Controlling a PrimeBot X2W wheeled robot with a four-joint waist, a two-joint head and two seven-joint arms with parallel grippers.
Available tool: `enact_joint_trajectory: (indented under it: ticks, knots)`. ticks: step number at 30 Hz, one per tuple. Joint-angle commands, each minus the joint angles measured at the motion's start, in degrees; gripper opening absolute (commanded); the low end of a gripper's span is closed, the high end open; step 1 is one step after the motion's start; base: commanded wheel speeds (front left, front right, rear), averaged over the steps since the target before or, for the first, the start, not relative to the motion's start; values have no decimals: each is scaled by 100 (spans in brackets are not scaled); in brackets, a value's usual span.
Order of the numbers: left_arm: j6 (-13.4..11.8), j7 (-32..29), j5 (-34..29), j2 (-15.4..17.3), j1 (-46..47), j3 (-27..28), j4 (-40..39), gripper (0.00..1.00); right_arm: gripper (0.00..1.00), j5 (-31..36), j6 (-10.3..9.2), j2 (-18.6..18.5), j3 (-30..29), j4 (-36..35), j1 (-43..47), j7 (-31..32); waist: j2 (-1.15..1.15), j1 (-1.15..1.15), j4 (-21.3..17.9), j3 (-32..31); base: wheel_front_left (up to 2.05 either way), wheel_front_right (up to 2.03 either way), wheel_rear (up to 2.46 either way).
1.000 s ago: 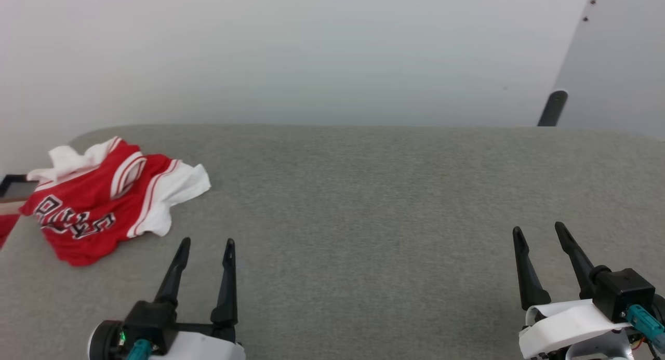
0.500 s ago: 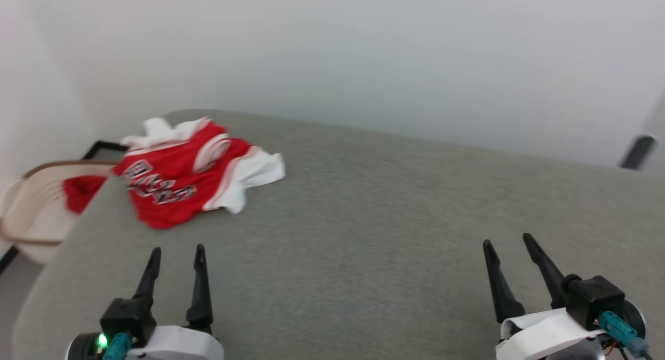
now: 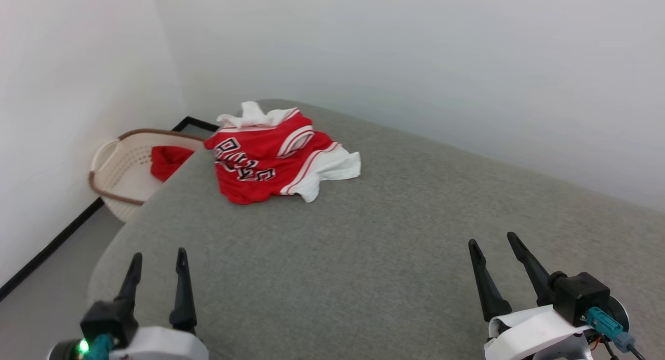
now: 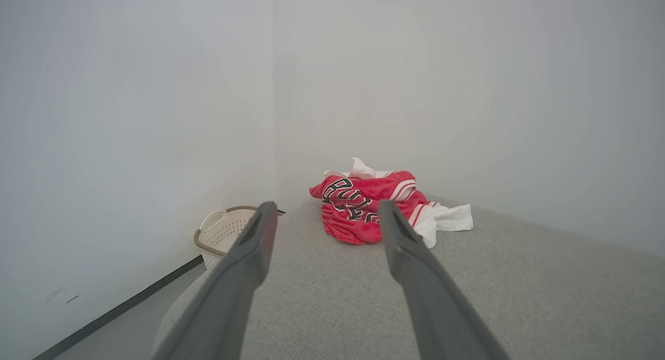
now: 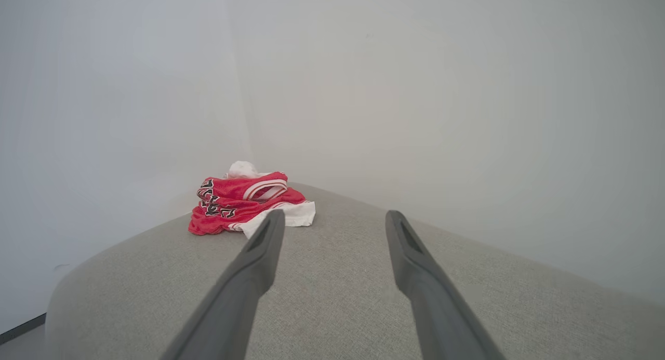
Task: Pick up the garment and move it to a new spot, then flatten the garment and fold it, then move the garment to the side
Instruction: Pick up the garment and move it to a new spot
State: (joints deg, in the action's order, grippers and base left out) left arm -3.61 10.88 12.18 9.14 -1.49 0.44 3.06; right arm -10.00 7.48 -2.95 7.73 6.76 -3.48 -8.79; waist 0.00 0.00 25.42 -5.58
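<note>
While left hand (image 3: pixel 158 254) and right hand (image 3: pixel 491 240) gape, the garment (image 3: pixel 262 165) lies near a basket (image 3: pixel 118 169).

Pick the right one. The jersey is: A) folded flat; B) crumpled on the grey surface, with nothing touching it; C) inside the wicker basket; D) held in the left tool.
B: the garment lies bunched on the grey surface, far ahead of the open left tool and right tool.

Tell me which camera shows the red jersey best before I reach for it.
The head view: it looks down on the jersey, showing its crumpled outline, lettering and white sleeve on the grey surface. The left wrist view sees it low and side-on; the right wrist view shows it smaller, off to the left.
</note>
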Motion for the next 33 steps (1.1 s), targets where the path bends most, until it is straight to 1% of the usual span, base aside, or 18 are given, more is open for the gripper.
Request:
enact_joint_trajectory:
  ticks: [1,4,7,9,11,14,19,22,26,30,33]
  knots:
    - [6,-71,44,21,112,2,-27,100,100,26,2,11,-17,4,-66,-17,0,0,108,56,0,0,0]
    - [152,-428,165,149,445,-24,2,100,100,73,2,6,-102,3,-46,7,0,0,165,132,0,0,0]
    - [286,-839,354,359,932,87,63,100,100,156,2,10,-106,-106,-74,82,0,0,71,363,0,0,0]
    - [377,-1062,605,397,1352,196,54,100,100,247,2,-6,-135,-238,-186,158,0,0,-53,647,0,0,0]
    - [457,-1307,746,600,1743,300,124,100,100,314,1,-63,-135,-366,-283,240,0,0,-205,966,0,0,0]
    - [584,-1663,1034,793,2410,453,278,100,100,377,1,-181,-125,-570,-479,344,0,0,-453,1432,0,0,0]
    - [763,-2403,1599,1172,3433,681,794,100,100,398,1,-360,-148,-860,-784,439,0,0,-868,2140,0,0,0]
    - [833,-2817,1873,1385,3984,737,1129,100,100,397,1,-440,-187,-1005,-914,459,0,0,-1073,2509,0,0,0]
    - [908,-3412,2259,1584,4575,782,1657,100,100,385,1,-536,-230,-1200,-1081,499,0,0,-1305,2939,0,0,0]
    - [929,-4025,2479,1800,5083,753,2144,100,100,371,1,-628,-210,-1351,-1243,534,0,0,-1522,3304,0,0,0]
    - [892,-4405,2545,1926,5410,709,2530,100,100,351,1,-695,-203,-1468,-1361,566,0,0,-1656,3574,0,0,0]
